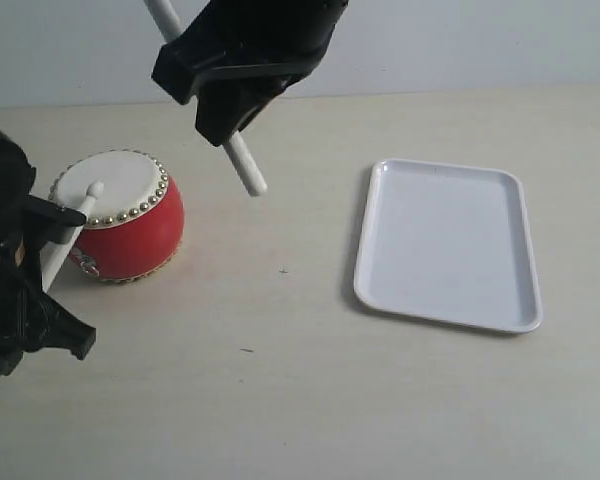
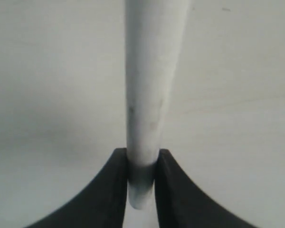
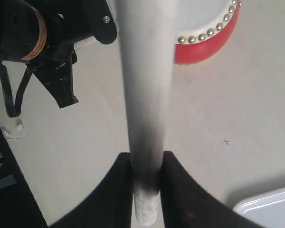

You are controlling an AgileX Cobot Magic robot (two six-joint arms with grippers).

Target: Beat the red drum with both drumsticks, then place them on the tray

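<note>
The red drum [image 1: 130,228] with cream skin and gold studs stands on the table at the left; its rim also shows in the right wrist view [image 3: 206,45]. My left gripper [image 1: 35,250] is shut on a pale drumstick [image 1: 72,225] whose tip rests on the drum skin; the same drumstick [image 2: 149,95] fills the left wrist view between the jaws [image 2: 142,173]. My right gripper [image 1: 242,95] hangs above the table right of the drum, shut on the second drumstick [image 1: 246,168], which slants downward off the drum. That drumstick [image 3: 145,85] runs between its fingers [image 3: 147,178]. The white tray [image 1: 448,243] lies at the right.
The left arm's black body [image 3: 42,42] appears in the right wrist view beside the drum. A corner of the tray [image 3: 270,209] shows there too. Bare beige tabletop [image 1: 280,380] lies between drum and tray.
</note>
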